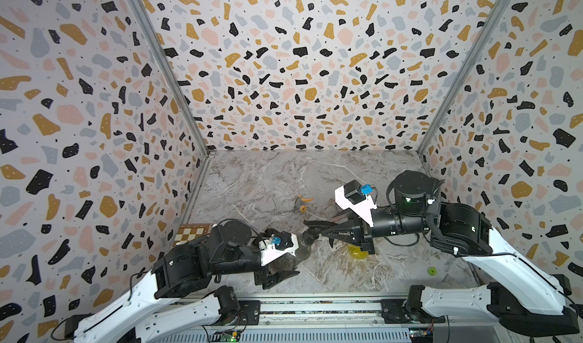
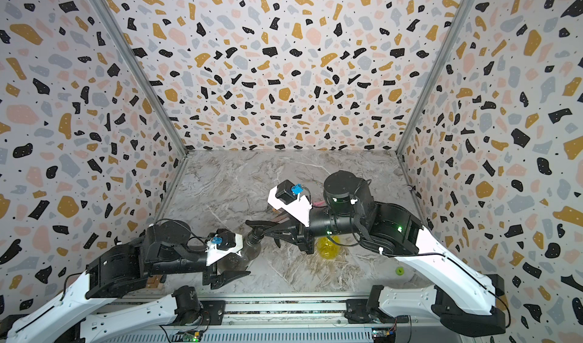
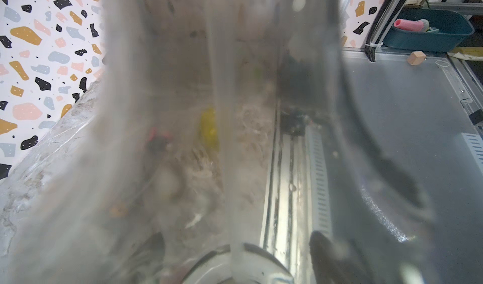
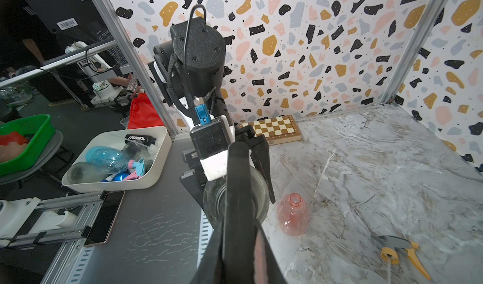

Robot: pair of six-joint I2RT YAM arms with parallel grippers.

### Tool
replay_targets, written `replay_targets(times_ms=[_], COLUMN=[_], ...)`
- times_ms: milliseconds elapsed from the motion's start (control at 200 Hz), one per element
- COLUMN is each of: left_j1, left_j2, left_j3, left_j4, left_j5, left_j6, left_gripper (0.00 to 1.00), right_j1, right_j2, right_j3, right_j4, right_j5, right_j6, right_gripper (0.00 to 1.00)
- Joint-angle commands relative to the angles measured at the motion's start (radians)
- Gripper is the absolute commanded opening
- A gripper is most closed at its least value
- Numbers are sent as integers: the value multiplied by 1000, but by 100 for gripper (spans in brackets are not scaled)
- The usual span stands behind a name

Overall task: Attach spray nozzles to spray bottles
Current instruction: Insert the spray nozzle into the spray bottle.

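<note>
My left gripper is shut on the smoky dark grey bottle, which it holds above the table's front. The bottle's wall fills the left wrist view, with a pale dip tube running down inside it. My right gripper is shut on the black spray nozzle, which sits on that bottle's neck. The yellow bottle stands under the right wrist. In the right wrist view the pink bottle stands beside the held bottle. A grey-and-orange nozzle lies further back on the marble.
A folded chessboard lies against the left wall. A small green ring sits at the front right. Beyond the table's edge are a white bin of bottles and a phone.
</note>
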Motion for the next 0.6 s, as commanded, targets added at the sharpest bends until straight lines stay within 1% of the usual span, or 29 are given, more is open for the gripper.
replay_targets(times_ms=[0,165,305,461,596], left_j1=[-4,-4,-3,-4,-4], left_j2=[4,11,13,13,8], left_j3=[62,73,73,71,69], left_j4=[213,178,156,139,140], left_j5=[83,106,119,112,101], left_j6=[43,51,54,58,57], left_gripper=[0,0,0,0,0], right_j1=[12,13,13,12,15], right_j2=[39,44,46,52,51], right_j3=[-14,20,41,70,81], right_j4=[-84,-83,-80,-89,-89], right_j5=[73,84,85,88,85], right_j6=[11,1,-5,-11,-15], right_gripper=[14,19,21,23,28])
